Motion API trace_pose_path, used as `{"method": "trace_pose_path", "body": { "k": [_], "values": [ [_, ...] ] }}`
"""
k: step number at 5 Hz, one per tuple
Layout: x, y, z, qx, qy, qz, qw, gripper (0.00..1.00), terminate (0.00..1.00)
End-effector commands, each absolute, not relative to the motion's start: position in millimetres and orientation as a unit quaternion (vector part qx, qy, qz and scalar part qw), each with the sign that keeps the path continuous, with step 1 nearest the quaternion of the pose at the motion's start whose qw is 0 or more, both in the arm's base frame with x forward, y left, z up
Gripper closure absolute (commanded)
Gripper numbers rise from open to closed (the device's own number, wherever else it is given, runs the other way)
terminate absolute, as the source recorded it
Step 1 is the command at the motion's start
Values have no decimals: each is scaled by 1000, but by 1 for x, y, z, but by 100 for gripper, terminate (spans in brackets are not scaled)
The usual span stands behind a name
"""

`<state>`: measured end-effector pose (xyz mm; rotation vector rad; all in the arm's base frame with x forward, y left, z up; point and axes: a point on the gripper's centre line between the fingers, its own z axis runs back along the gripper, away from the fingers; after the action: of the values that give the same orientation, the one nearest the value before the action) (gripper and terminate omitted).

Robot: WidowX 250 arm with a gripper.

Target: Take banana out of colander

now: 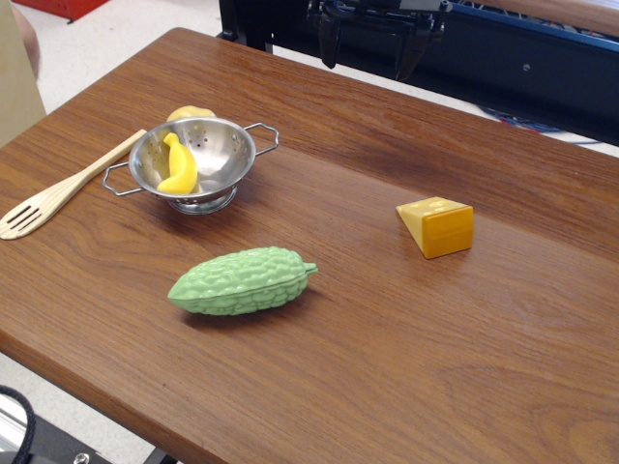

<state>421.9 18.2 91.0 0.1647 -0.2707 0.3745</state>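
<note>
While parked at the table's point(387, 377) far edge, gripper point(370, 48) hanging fingers-down, spread apart, holding nothing. Well away from colander point(193, 159), on its far right side. One banana point(178, 166) lying inside colander, propped against the inner wall, stem end up, nowhere near the gripper. One colander, upright on its ring base, both wire handles showing. One pale-yellow lump point(191, 113) just behind colander, mostly hidden by the rim. One wooden spoon point(60, 191) just left of colander, handle end near its left handle. One green gourd point(242, 281) in front of colander, apart. One cheese wedge point(437, 226) well right of colander.
</note>
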Motion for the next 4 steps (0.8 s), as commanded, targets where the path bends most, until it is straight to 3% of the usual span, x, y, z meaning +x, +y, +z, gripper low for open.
{"method": "trace_pose_path", "body": {
  "k": [1,3,4],
  "values": [
    [422,18,91,82,-134,185,970,0,0],
    [381,49,90,102,-153,113,976,0,0],
    [356,70,103,84,-146,95,981,0,0]
  ]
}}
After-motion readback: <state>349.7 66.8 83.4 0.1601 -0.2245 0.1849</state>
